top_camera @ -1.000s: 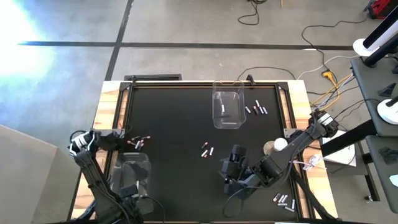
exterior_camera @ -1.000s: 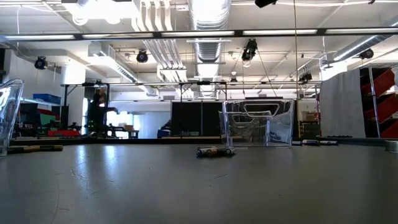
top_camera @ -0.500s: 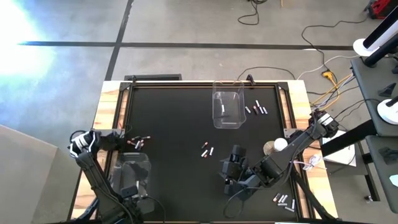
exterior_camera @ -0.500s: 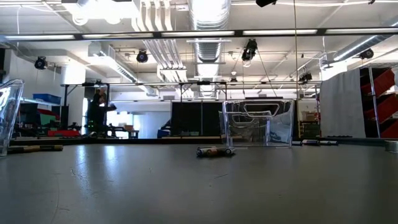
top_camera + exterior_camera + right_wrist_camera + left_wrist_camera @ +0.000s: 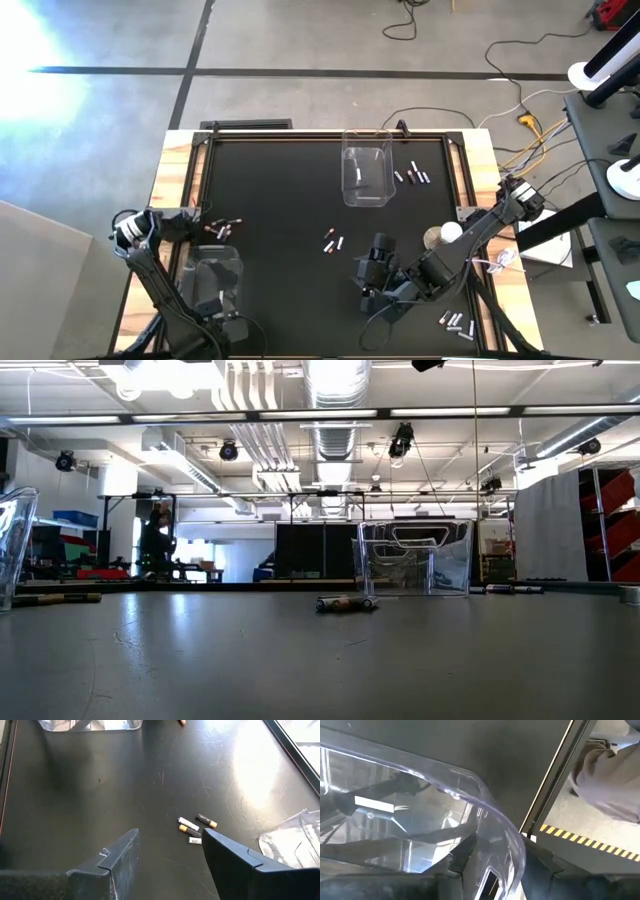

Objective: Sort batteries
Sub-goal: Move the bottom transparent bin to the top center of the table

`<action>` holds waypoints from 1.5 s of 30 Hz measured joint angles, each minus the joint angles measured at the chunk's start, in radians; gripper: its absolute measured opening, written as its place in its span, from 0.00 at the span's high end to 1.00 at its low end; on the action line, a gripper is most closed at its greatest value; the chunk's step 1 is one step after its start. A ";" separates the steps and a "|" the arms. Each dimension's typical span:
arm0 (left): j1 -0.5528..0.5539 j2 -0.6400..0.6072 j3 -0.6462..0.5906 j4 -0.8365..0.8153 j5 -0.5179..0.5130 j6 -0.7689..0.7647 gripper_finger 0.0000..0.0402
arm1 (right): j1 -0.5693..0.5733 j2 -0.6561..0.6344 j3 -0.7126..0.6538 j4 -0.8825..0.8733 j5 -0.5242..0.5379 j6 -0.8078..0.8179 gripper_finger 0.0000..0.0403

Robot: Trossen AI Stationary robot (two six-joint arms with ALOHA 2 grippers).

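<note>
The left claw (image 5: 490, 865) straddled a clear bin's (image 5: 485, 815) rim, part open; pulling might tip it. The right claw (image 5: 170, 855) hung open, empty, above 4 batteries (image 5: 195, 827).

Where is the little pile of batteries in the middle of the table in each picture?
High view: middle batteries, left of the right end effector.
Low view: centre, on the tabletop, before the far clear bin.
Left wrist view: not in it.
Right wrist view: between the fingers.
Shared landmark: far clear bin.

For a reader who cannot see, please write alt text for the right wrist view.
The right gripper, fingers open and empty, hovers over the black table; four small cylindrical batteries lie just ahead. A clear plastic bin shows at one edge.
</note>
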 joint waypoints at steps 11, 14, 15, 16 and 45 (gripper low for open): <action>0.001 0.000 0.014 0.062 -0.041 0.027 0.98 | 0.000 -0.001 0.000 -0.001 -0.075 -0.002 0.48; 0.007 0.000 0.050 0.057 -0.091 0.069 0.99 | 0.000 -0.002 0.000 -0.003 -0.107 -0.001 0.48; 0.011 0.000 0.064 0.054 -0.113 0.087 1.00 | 0.000 -0.002 0.000 -0.005 -0.117 -0.001 0.48; 0.015 0.000 0.082 0.051 -0.139 0.106 1.00 | 0.000 -0.002 0.001 -0.009 -0.124 -0.002 0.48; 0.759 -0.026 0.325 -0.105 -0.707 1.146 1.00 | 0.089 -0.008 -0.019 -0.360 -0.123 0.307 0.48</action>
